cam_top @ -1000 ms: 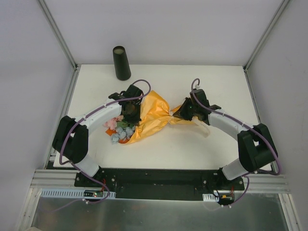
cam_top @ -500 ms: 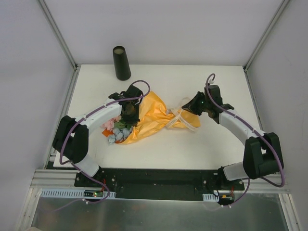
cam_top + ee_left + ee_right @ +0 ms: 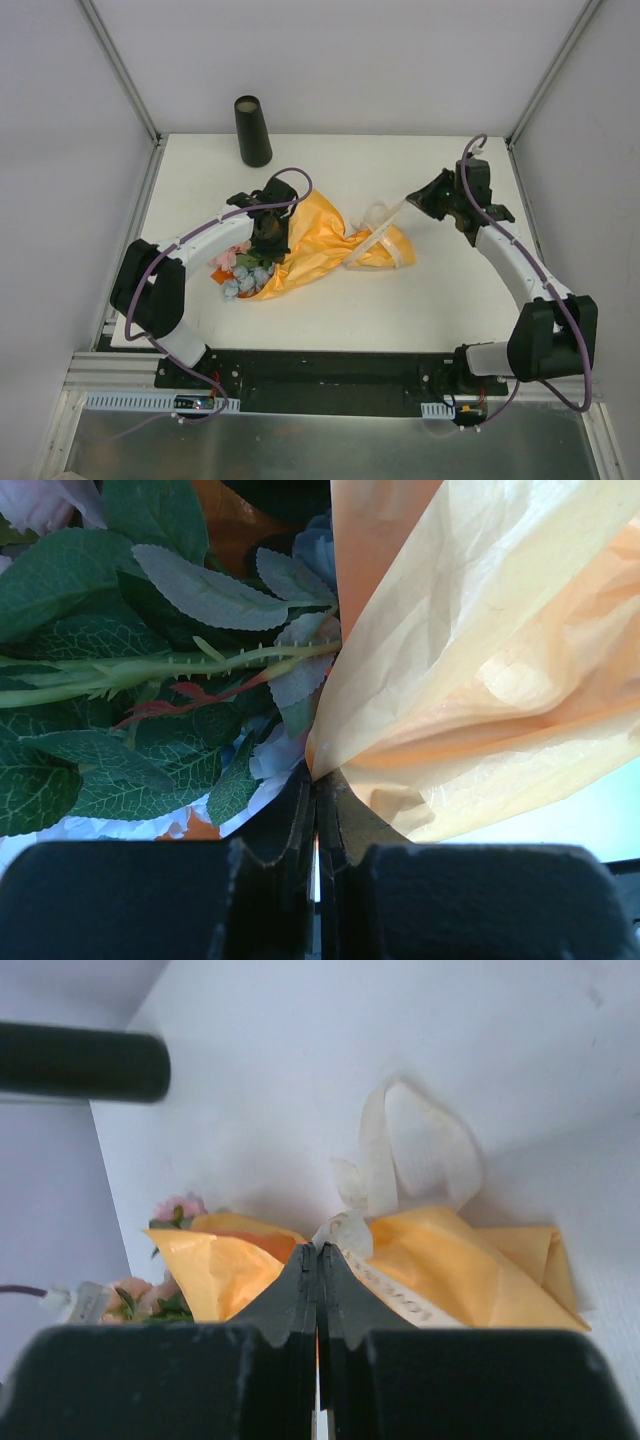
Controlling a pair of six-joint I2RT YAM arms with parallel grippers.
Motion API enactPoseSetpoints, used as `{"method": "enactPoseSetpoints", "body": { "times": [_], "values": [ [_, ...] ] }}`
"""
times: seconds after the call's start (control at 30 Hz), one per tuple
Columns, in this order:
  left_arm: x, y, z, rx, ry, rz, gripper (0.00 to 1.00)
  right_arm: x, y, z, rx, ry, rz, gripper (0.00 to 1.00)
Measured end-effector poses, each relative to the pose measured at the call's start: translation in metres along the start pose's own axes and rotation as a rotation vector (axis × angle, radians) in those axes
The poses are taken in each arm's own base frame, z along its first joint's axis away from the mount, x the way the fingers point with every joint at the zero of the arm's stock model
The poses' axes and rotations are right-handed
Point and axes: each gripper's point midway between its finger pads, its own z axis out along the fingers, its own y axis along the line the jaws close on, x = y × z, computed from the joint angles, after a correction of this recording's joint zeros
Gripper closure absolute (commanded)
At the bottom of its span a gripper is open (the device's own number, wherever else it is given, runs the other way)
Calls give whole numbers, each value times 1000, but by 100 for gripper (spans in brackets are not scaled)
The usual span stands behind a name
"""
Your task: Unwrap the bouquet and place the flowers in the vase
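Cream ribbon [image 3: 395,1295] — small printed lettering, too blurred to read; nothing else legible.

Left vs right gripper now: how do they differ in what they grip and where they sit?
Left gripper pinches the shiny orange paper wrap beside the green leafy stems; right gripper pinches the cream ribbon. Left gripper sits over the bouquet's flower end; right gripper is off to the bouquet's right, ribbon stretched between. Both are shut.

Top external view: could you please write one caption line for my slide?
Left gripper pinches the orange paper while right gripper holds the cream ribbon stretched; the black vase stands behind.
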Motion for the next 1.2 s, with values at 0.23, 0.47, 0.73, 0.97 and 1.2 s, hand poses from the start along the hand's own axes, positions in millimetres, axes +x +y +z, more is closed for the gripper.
{"method": "enactPoseSetpoints", "body": {
  "times": [0.23,0.47,0.73,0.97,1.2],
  "values": [
    [0,0,0,1,0,0,98,-98,19,-46,35,-297,-50,100],
    [2,-4,-1,23,13,0,97,-207,42,-124,66,-631,-82,100],
    [3,-4,2,21,20,0,96,-315,75,-185,31,-922,-109,100],
    [2,-8,6,29,40,2,96,-384,92,-203,12,-1096,-150,100],
    [1,-10,9,31,48,7,94,-430,109,-223,-11,-1270,-172,100]
  ]
}}
